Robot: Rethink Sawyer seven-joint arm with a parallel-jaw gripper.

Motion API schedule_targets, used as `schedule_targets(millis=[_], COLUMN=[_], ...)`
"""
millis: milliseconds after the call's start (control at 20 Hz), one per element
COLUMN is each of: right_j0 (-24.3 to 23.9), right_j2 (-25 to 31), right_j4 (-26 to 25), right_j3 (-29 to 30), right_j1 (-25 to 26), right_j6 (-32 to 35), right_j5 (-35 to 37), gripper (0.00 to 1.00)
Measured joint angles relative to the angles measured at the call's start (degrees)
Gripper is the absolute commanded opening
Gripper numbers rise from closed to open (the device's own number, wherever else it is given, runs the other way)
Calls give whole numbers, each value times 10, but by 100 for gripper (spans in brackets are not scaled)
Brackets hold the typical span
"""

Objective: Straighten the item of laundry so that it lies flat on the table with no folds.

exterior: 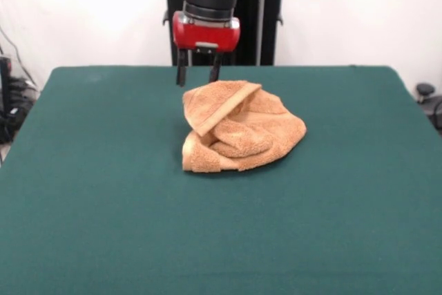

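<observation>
The orange-tan terry towel [238, 128] lies crumpled in a heap near the middle of the dark green table [103, 191], with folds rolled over each other and a smoother woven band running across its upper left part. My gripper [198, 72] hangs from the red and black arm just behind the towel's far left corner. Its two dark fingers [181, 74] point down, spread apart and holding nothing. The tips sit at about the height of the heap's top edge; I cannot tell whether they touch the cloth.
The robot's black pedestal [224, 32] stands at the table's far edge. Cables and dark equipment [10, 101] sit beyond the left edge, and a small black object [426, 93] beyond the right edge.
</observation>
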Motion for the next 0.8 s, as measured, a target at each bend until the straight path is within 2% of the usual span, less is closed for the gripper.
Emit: schedule_targets(millis=[500, 650, 800], right_j0=[5, 15, 33], right_j2=[-3, -3, -3], right_j4=[0, 2, 7], right_j3=[15, 14, 8], right_j1=[-36, -56, -79], right_j6=[0, 0, 0], right_j5=[7, 38, 98], gripper=[100, 100, 100])
